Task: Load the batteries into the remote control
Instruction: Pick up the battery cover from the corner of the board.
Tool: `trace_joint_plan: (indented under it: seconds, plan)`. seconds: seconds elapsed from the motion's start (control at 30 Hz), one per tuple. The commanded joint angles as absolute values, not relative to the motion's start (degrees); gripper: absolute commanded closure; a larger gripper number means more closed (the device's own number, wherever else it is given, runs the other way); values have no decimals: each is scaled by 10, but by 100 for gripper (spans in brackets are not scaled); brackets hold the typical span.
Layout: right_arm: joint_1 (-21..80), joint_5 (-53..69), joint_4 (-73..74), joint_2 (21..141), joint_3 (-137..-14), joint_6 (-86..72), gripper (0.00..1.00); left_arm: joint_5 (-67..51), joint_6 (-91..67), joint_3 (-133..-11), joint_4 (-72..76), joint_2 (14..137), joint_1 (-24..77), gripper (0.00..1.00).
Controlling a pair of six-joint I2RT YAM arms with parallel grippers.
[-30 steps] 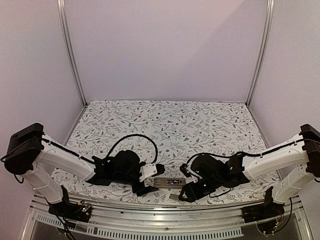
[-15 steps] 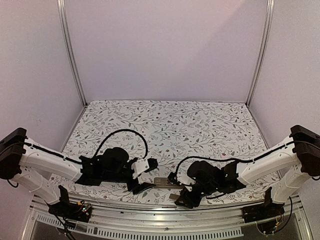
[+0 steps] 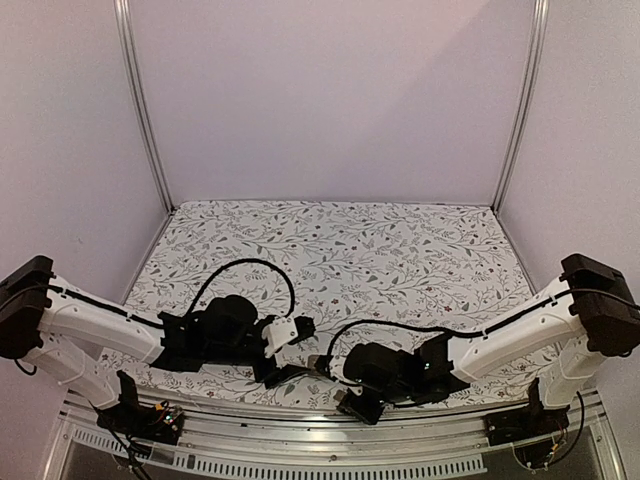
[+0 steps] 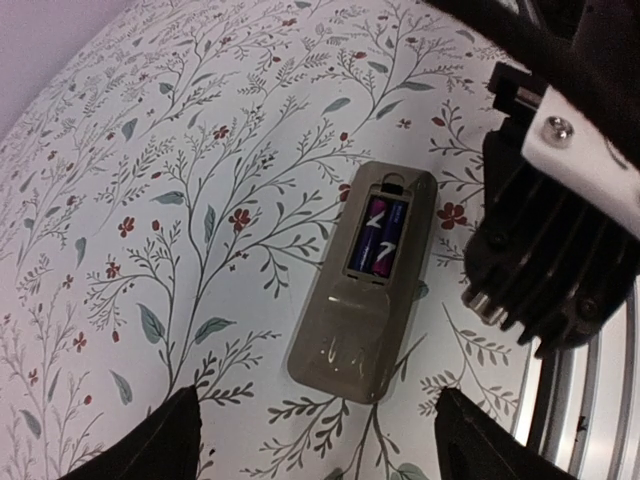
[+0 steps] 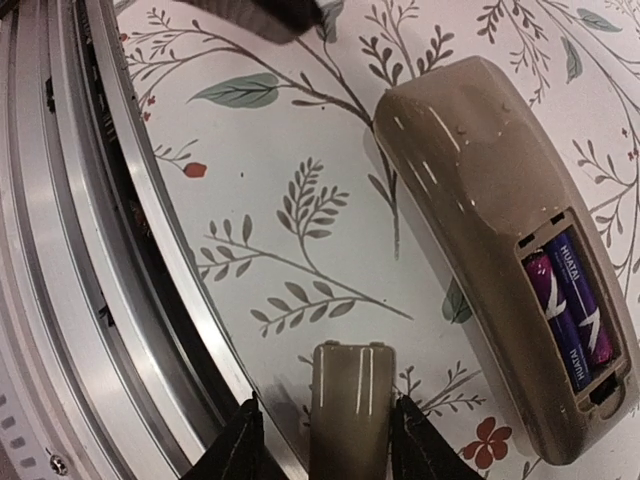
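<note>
The batteries point(image 4: 377, 237) sit side by side in the recess of the remote control point(image 4: 365, 285), which lies back-up on the worktop point(image 4: 150, 200). The left gripper point(image 4: 320, 440) hangs open above it. The right gripper point(image 5: 325, 445) straddles the loose cover point(image 5: 350, 405) (jaws apart, gap on one side).

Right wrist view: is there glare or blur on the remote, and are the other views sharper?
Right wrist view: small white glints on the remote control, print on the batteries readable. Left wrist view: remote sharp, left gripper's fingertips blurred. Top view: frame posts splay outward, remote mostly hidden.
</note>
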State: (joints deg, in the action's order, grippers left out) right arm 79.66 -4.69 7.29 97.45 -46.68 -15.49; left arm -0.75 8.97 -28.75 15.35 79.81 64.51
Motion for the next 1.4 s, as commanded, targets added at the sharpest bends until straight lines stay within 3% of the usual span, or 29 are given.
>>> trace_joint_plan:
  seconds: [0.0, 0.67, 1.0, 1.13, 1.37]
  plan:
    - [805, -93, 168, 1029, -480, -196, 60, -5, 93, -284, 152, 790, 651, 20]
    - [784, -143, 184, 1035, -507, -147, 68, -2, 98, -284, 150, 767, 653, 20]
    - [775, -60, 136, 931, -497, -142, 48, -16, 99, -278, 166, 780, 652, 20]
    - [777, -70, 139, 885, -447, -203, 47, -24, 105, -277, 183, 810, 653, 19]
    - [803, -94, 121, 904, -428, -246, 45, -46, 117, -272, 228, 864, 651, 16]
